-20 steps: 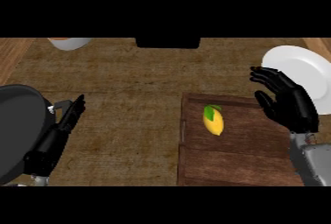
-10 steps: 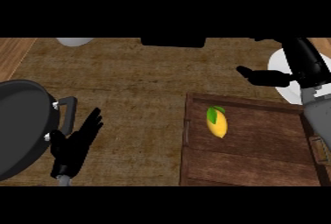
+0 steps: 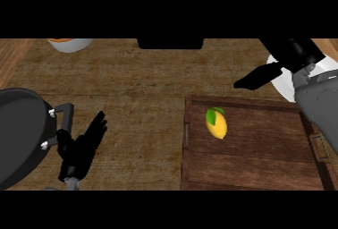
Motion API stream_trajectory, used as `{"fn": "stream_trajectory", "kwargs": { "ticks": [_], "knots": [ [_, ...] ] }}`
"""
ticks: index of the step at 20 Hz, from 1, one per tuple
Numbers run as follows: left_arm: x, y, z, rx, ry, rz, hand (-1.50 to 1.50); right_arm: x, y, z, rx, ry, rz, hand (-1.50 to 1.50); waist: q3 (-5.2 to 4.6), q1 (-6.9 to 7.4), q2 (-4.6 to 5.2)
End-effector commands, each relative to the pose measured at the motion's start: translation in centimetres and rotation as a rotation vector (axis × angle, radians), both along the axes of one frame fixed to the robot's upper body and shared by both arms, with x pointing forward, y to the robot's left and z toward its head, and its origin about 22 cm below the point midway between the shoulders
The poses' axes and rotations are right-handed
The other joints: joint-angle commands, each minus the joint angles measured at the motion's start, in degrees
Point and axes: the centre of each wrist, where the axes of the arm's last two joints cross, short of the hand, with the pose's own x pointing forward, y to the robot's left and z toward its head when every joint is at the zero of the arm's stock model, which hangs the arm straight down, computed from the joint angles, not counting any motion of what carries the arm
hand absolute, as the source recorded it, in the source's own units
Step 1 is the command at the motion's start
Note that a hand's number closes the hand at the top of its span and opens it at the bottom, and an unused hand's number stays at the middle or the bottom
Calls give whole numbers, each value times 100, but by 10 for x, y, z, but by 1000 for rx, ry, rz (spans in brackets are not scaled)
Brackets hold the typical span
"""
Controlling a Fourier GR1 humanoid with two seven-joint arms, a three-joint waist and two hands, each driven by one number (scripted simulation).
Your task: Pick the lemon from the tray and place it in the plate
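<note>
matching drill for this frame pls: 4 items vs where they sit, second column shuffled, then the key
Items:
1. lemon
2. plate
3. pan
4. left hand

Places:
A. far right, mostly hidden behind the right arm
B. on the wooden tray, left part
C. left edge of the view
D. lower left, just right of the pan's handle, fingers straight

Pairs: 1-B, 2-A, 3-C, 4-D
</note>
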Motion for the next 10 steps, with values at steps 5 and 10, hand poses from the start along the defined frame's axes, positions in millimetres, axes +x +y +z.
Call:
{"fn": "stream_trajectory", "kwargs": {
  "ticks": [5, 10],
  "knots": [
    [-3, -1, 2, 0, 28, -14, 0, -10, 62, 11, -444, 234, 15, -150, -12, 5, -15],
    [4, 9, 4, 2, 12, 21, 0, -25, 88, -5, -558, 263, -24, -150, -4, -60, -3]
  ]
}}
